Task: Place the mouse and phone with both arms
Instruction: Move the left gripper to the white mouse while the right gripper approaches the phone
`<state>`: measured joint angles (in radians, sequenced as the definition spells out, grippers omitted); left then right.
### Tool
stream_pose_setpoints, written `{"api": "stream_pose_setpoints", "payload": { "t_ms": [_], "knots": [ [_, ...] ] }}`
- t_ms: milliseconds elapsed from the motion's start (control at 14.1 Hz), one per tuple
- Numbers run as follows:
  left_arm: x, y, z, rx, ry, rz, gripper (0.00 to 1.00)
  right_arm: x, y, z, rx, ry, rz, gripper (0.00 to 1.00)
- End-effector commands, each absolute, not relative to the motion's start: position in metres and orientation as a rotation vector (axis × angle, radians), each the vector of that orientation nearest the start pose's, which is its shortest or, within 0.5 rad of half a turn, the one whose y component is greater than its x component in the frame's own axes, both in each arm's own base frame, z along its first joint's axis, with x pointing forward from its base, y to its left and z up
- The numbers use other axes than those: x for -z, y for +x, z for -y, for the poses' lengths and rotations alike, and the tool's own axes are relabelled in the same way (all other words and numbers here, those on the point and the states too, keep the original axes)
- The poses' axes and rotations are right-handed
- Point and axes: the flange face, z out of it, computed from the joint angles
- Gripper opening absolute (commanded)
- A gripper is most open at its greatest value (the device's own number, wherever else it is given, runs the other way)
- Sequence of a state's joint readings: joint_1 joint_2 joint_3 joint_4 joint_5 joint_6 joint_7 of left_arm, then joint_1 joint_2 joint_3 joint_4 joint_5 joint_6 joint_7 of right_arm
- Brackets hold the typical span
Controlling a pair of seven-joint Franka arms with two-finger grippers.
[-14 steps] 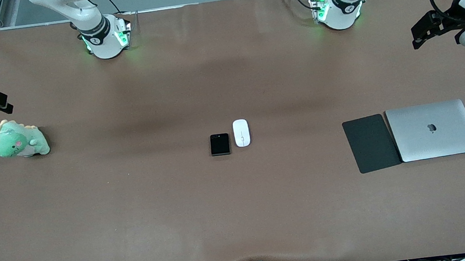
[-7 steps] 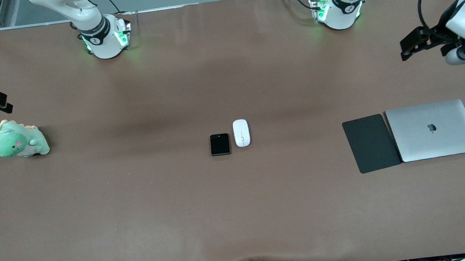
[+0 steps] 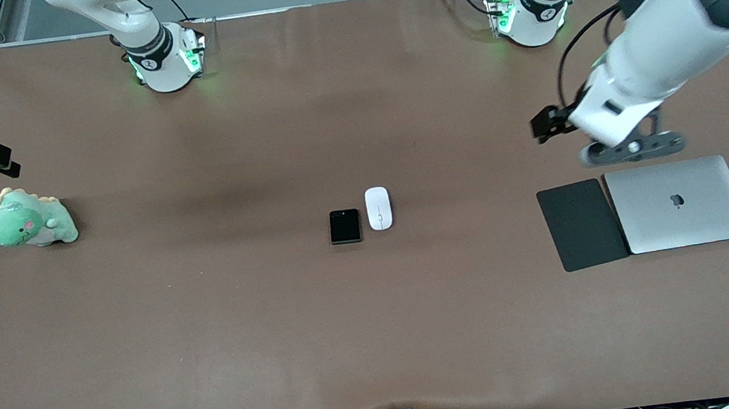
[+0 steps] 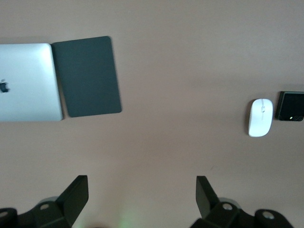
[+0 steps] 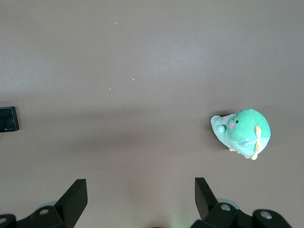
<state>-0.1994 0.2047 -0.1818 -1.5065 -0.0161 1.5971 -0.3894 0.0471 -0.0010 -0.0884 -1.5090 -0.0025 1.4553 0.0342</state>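
Left gripper gapes over bare table.

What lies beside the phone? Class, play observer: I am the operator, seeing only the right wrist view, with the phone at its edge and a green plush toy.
Observer: A white mouse lies beside the phone, on the side toward the left arm's end of the table.
Operator: Anything else at that end?
Observer: A dark pad lies alongside a closed silver laptop.
Operator: And the left arm?
Observer: The left arm hangs over bare table near the pad, jaws open, holding nothing.
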Motion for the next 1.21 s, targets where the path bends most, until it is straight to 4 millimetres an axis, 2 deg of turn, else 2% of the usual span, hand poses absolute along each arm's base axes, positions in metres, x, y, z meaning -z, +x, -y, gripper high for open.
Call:
{"api": "stream_pose_setpoints", "payload": {
  "t_ms": [0,284,569,711,853,996,1138],
  "knots": [
    [-0.513,0.581,0.251,-0.182,-3.154,0.046,1.00,-0.645,0.545,0.022,-0.098,-3.134,-0.127,1.00],
    [-0.465,0.573,0.324,-0.170,-3.148,0.124,1.00,-0.643,0.546,0.021,-0.101,-3.133,-0.124,1.00],
    [-0.413,0.567,0.377,-0.166,-3.165,0.066,1.00,-0.635,0.552,0.021,-0.118,-3.135,-0.125,1.00],
    [-0.389,0.562,0.393,-0.188,-3.160,0.033,1.00,-0.631,0.554,0.021,-0.125,-3.134,-0.122,1.00],
    [-0.369,0.559,0.410,-0.193,-3.167,0.004,1.00,-0.616,0.562,0.019,-0.166,-3.135,-0.120,1.00],
    [-0.352,0.552,0.431,-0.165,-3.183,0.004,1.00,-0.600,0.573,0.005,-0.190,-3.140,-0.082,1.00],
    [-0.336,0.552,0.439,-0.153,-3.195,0.019,1.00,-0.587,0.583,-0.009,-0.185,-3.148,-0.046,1.00]
  ]
}}
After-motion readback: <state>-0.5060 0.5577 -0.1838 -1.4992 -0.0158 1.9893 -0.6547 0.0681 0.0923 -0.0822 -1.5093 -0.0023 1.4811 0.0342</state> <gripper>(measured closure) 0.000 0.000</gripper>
